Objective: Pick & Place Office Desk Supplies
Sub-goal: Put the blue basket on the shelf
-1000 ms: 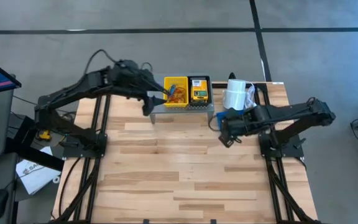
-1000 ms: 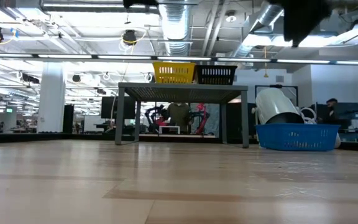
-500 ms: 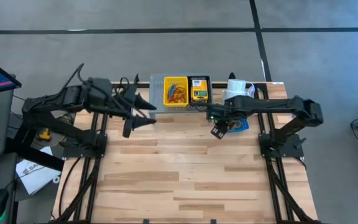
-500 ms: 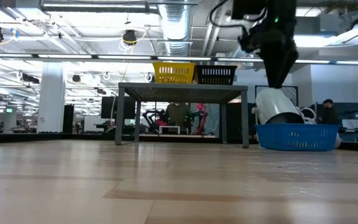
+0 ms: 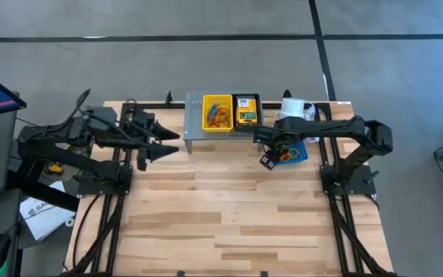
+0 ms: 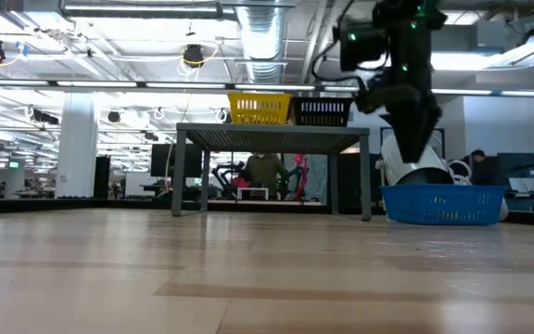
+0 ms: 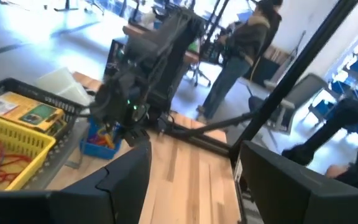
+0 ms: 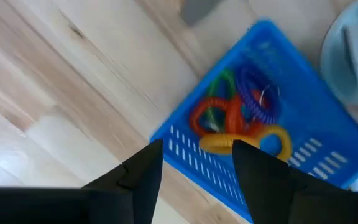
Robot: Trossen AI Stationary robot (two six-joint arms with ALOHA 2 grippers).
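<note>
Right gripper [image 5: 268, 160] now lowered over blue basket [image 5: 294, 152] of loops [image 8: 235, 115] near counter's far right edge, fingers apart, empty, left gripper [image 5: 160, 144] drawn back from yellow basket [image 5: 218, 113], fingers wide

Both arms' fingers [image 7: 129, 180] [image 8: 145, 171] parted, empty

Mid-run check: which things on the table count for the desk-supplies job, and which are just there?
Job items:
- blue basket with coiled loops
- yellow basket with loops
- black basket with crayon box

Just there:
- white paper roll
- grey metal shelf
- person beyond the table
</note>
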